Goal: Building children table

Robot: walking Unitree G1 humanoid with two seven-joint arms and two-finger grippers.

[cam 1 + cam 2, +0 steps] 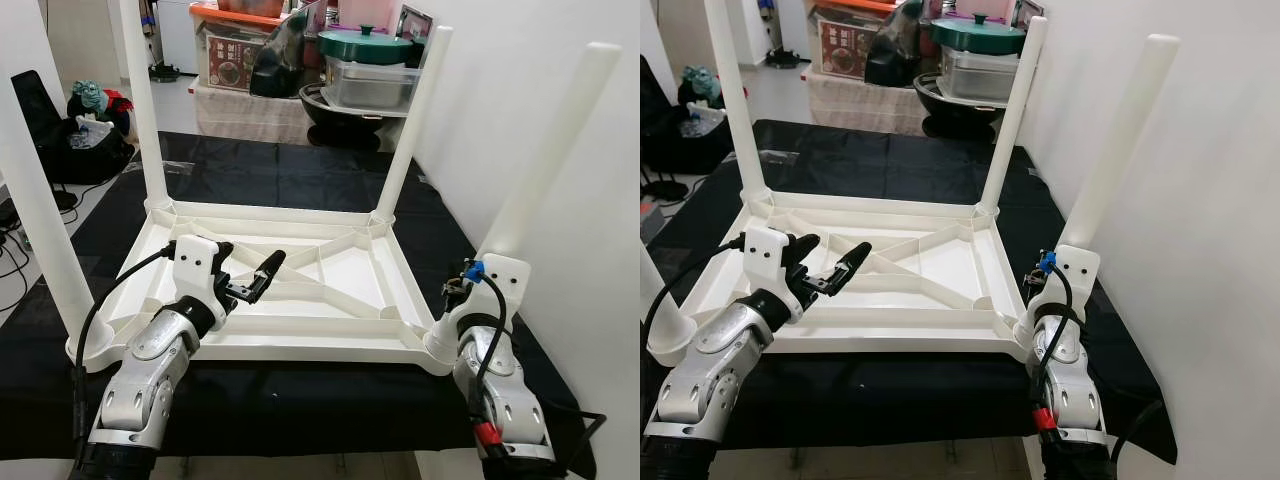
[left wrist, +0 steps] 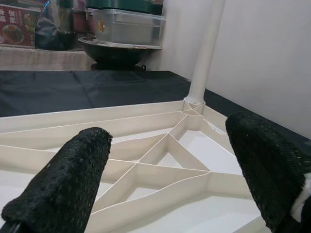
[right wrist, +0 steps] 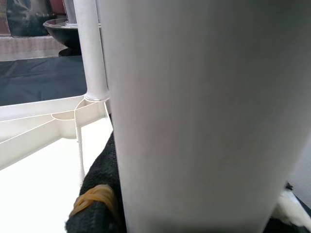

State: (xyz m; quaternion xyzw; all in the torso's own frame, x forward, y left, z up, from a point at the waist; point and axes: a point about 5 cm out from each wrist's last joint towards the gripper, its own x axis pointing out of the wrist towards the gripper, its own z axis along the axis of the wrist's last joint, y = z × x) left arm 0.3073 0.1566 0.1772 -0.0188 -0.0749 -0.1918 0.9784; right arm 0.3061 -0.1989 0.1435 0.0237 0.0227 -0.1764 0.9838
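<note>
The white plastic children's table [image 1: 300, 290] lies upside down on a black cloth [image 1: 300, 170] spread over a work table, its ribbed underside facing up and four white round legs standing in the corner sockets. The right gripper [image 1: 460, 295] is down at the near right leg [image 1: 545, 160], which leans outward; in the right wrist view that leg [image 3: 204, 111] sits tight between the black fingers [image 3: 97, 204], clamped on it. The left gripper [image 1: 245, 275] hovers over the ribbed underside [image 2: 160, 160] near the left side, fingers [image 2: 68, 189] spread apart, holding nothing. Behind the cloth sit a green-lidded pot [image 1: 365, 45] and a clear plastic box.
</note>
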